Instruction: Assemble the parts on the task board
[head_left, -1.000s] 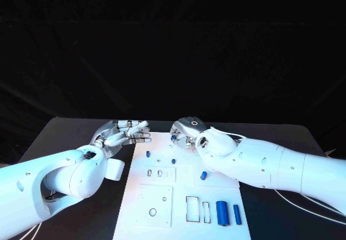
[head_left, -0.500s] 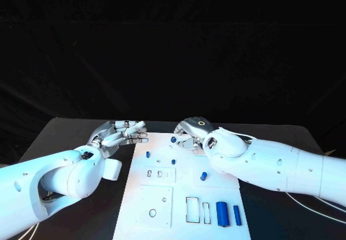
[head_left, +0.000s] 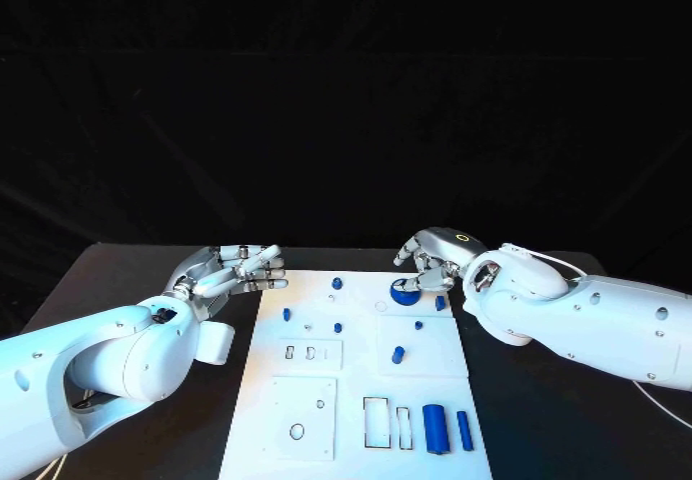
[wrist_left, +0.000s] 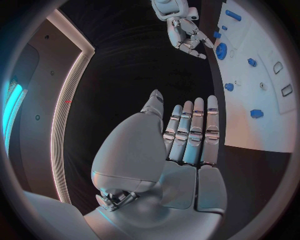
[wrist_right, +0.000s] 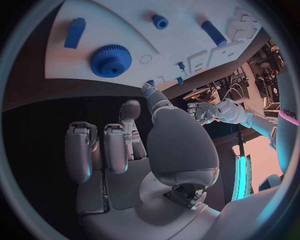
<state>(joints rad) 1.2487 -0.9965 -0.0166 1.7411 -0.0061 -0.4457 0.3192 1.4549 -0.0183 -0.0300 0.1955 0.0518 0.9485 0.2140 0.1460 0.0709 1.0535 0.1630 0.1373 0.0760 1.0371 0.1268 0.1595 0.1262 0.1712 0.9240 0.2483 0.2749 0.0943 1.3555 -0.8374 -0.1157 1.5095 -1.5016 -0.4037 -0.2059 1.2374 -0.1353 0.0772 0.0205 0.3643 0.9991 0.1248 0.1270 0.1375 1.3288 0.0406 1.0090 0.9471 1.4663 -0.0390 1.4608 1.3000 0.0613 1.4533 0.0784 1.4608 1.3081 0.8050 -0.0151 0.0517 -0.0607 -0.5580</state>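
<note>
A: Task board (head_left: 346, 385): smooth white plate, matt, plastic by the look. Blue gear (wrist_right: 111, 60): moulded plastic, toothed rim, dull sheen.

B: Both hands, left (head_left: 238, 270) and right (head_left: 433, 262): silver, brushed-metal look, satin; could be coated plastic. Arm shells glossy white. Table (head_left: 116, 290): black, matt

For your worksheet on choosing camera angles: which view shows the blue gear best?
The right wrist view: the blue gear lies unobstructed there, its teeth distinct. In the head view, the right hand partly covers it. The left wrist view shows it small.
</note>
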